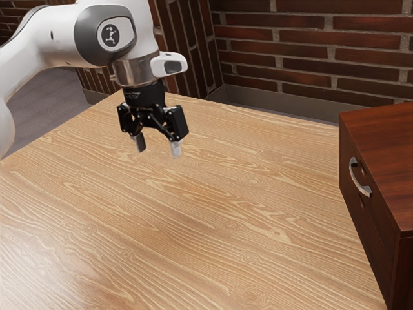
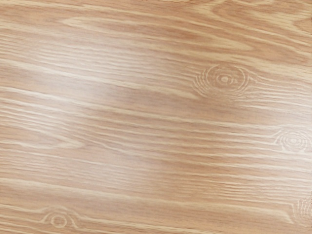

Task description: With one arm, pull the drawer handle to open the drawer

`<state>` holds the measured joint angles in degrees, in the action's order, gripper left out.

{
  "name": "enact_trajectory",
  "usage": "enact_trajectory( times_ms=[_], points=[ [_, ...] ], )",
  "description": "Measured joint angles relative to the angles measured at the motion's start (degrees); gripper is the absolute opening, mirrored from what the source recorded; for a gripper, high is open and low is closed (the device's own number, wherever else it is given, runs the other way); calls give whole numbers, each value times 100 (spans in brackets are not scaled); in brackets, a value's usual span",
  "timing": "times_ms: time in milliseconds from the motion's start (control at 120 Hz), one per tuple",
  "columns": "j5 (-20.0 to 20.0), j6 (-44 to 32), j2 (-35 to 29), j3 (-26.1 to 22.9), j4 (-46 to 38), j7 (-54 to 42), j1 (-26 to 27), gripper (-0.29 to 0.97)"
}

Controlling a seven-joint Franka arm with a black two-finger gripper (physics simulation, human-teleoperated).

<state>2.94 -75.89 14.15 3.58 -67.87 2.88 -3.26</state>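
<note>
Hovering end effector (image 1: 157, 150) — drawer handle (image 1: 359, 177) well apart, exterior view's right.

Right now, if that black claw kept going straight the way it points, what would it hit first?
The gripper points down, fingers open and empty, so it would most likely meet the wooden table first. The drawer handle lies well aside.

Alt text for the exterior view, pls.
A white arm hangs over a wooden table, jaws open and empty, far to the exterior view's left of a dark cabinet with a curved metal handle on its front. Brick wall behind.
</note>
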Motion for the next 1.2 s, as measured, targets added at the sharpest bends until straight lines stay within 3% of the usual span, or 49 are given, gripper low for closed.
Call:
enact_trajectory(
  times_ms=[350, 483, 650, 817, 1200],
  points=[
    [98, -38, -7, 34, 17, 34, -47, 68],
    [152, 121, -632, 42, 389, 183, -59, 68],
    [569, 108, -916, -226, 446, 908, 73, 68],
    [761, -220, -728, -484, 384, 1593, 308, 68],
    [821, -1562, -151, -507, -265, 2742, 575, 68]
  ],
)
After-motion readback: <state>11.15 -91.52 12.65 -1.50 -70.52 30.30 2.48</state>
